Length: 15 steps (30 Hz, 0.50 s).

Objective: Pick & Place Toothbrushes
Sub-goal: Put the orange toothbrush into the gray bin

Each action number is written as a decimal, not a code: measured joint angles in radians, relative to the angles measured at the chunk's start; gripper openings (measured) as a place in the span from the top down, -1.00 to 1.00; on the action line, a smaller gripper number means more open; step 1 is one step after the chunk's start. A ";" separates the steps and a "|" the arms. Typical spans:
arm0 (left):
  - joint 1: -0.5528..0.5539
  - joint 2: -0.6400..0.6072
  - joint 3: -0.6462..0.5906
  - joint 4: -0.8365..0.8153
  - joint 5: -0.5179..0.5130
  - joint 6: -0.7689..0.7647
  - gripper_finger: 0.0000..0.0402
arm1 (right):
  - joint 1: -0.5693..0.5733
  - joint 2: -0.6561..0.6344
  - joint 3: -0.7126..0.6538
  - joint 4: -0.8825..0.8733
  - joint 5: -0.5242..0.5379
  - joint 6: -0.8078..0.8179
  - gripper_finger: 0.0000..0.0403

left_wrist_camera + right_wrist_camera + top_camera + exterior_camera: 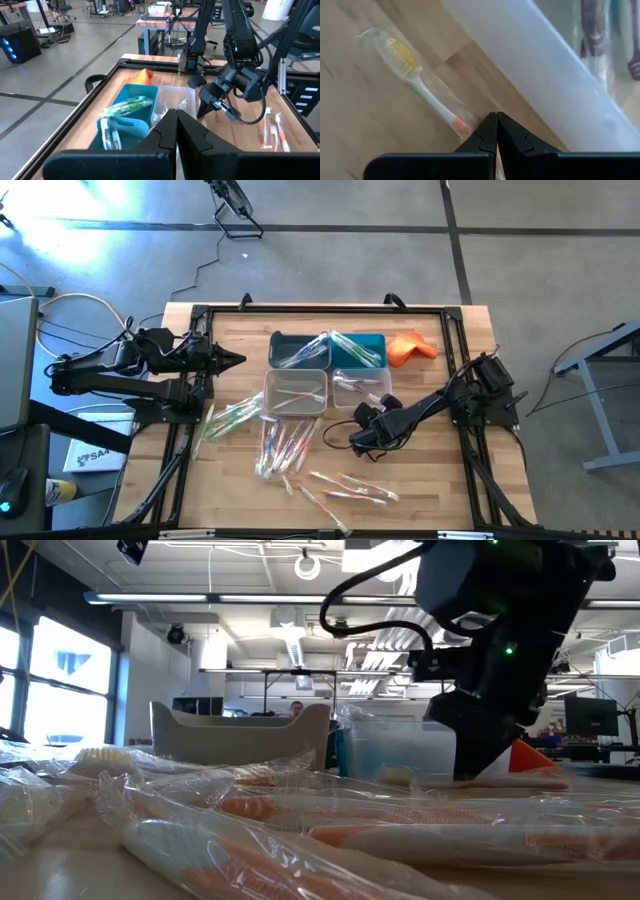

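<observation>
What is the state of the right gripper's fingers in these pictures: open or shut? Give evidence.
Shut. In the right wrist view the right gripper shows its two dark fingers pressed together, tips closed on the handle of a wrapped toothbrush.

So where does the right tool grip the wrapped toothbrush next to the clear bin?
Probably at the slim handle of the wrapped toothbrush. It is held just over the wooden table, alongside the clear bin, with the fingers straddling the handle crosswise. The right tool is shut at its orange end.

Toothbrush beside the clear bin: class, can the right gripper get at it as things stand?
Probably yes. The right gripper, fingers shut, already holds the toothbrush just over the table beside the clear bin.
</observation>
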 joint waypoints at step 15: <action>0.000 0.000 0.001 -0.007 0.000 0.000 1.00 | 0.029 -0.094 0.000 0.151 -0.292 -0.039 0.99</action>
